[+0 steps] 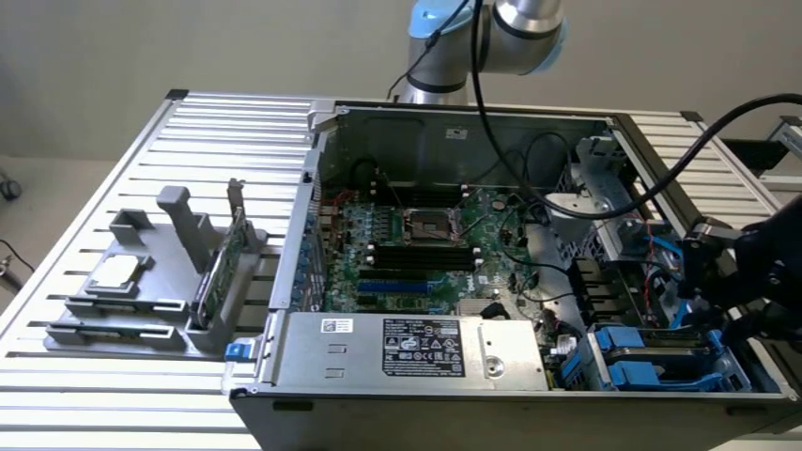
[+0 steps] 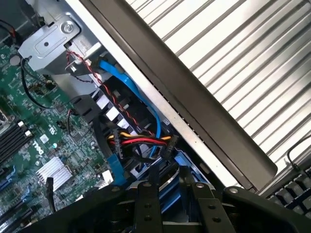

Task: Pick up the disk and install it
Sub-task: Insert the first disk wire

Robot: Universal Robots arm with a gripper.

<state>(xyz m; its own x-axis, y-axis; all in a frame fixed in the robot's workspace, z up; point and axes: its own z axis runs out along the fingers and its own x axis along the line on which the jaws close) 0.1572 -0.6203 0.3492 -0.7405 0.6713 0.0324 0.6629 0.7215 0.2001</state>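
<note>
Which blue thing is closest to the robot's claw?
The blue-framed disk, right at the gripper. The thin blue cable runs farther off along the case wall.

White "DELL" lettering stood on the green motherboard point(image 2: 53, 141), whereas the black label point(image 1: 424, 346) on the silver power supply point(image 1: 338, 362) bore rows of white print and marks too small to be read.
</note>
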